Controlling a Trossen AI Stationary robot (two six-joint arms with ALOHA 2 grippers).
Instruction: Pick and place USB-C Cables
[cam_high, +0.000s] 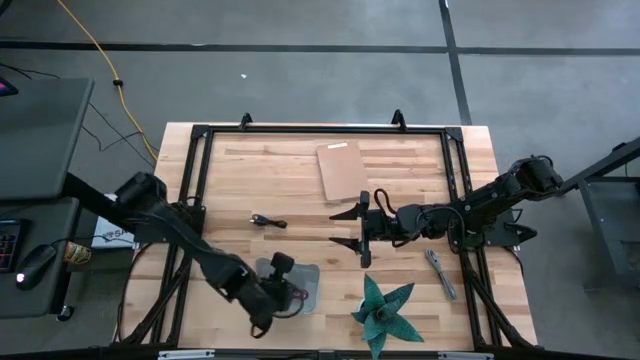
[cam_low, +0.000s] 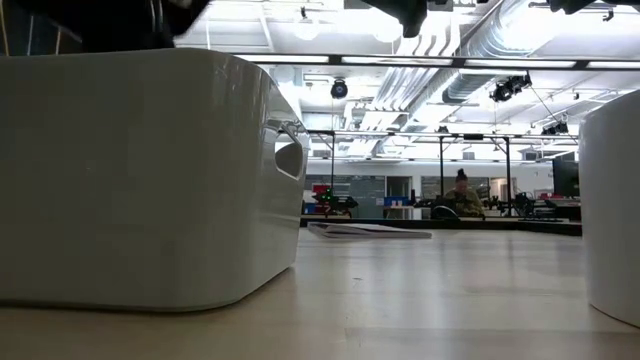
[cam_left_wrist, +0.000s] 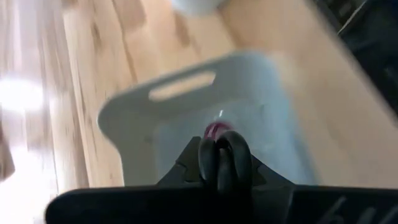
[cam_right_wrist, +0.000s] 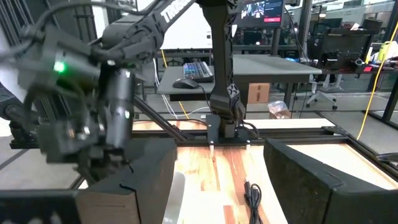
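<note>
My left gripper (cam_high: 288, 290) (cam_left_wrist: 225, 158) is shut and slants down over a pale grey bin (cam_high: 312, 272) (cam_left_wrist: 186, 106) near the table's front edge. A small red bit of a USB-C cable (cam_left_wrist: 214, 130) shows at its fingertips. A black cable (cam_high: 268, 222) (cam_right_wrist: 252, 193) lies flat on the wood left of centre. A grey cable (cam_high: 440, 272) lies flat at the right. My right gripper (cam_high: 347, 228) (cam_right_wrist: 214, 199) stands open and level at mid-table, with nothing between its fingers. My left gripper pinches the red cable between its two shut fingertips (cam_left_wrist: 233, 155). Only a short red piece (cam_left_wrist: 216, 129) shows past them, and the fingers hide the rest. The fingers slant down from the table's left, and the red piece is over the bin's inside.
A brown board (cam_high: 343, 170) lies at the far middle of the table. A teal leafy plant (cam_high: 383, 310) sits near the front edge, right of the bin. A black frame (cam_high: 320, 128) runs round the table's edges. In the low view the bin's wall (cam_low: 150, 170) fills the left.
</note>
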